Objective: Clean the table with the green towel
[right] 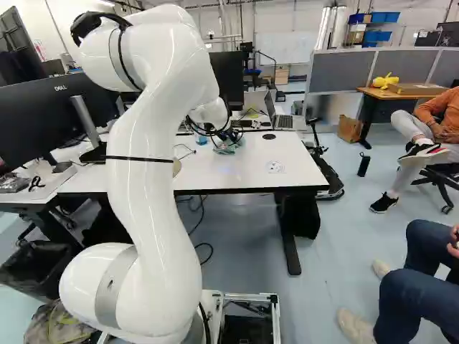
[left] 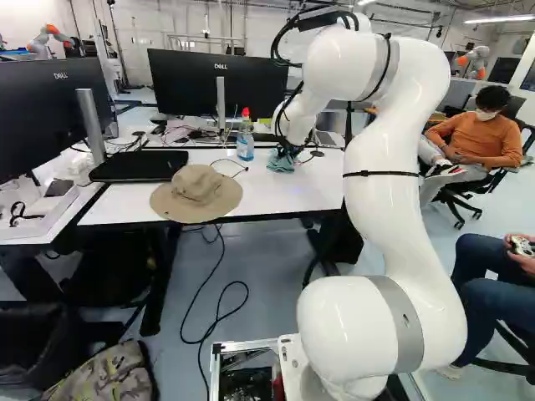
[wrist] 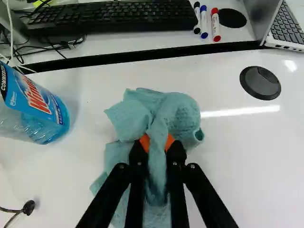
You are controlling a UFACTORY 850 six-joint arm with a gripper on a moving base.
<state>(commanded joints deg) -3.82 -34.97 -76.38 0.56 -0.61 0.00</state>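
Green towel [wrist: 178,114] sat pinched in jaws on white counter [left: 288,196], upper middle of left base view; bottle [left: 245,146] stood left of it, hat [left: 196,192] farther left.

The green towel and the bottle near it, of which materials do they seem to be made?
The towel looks like soft, matte cloth: it falls in loose folds where the claw pinches it. Cotton or microfibre, I cannot tell.

The bottle is probably clear, glossy plastic, from its see-through, shiny wall below the label; glass is not fully excluded.
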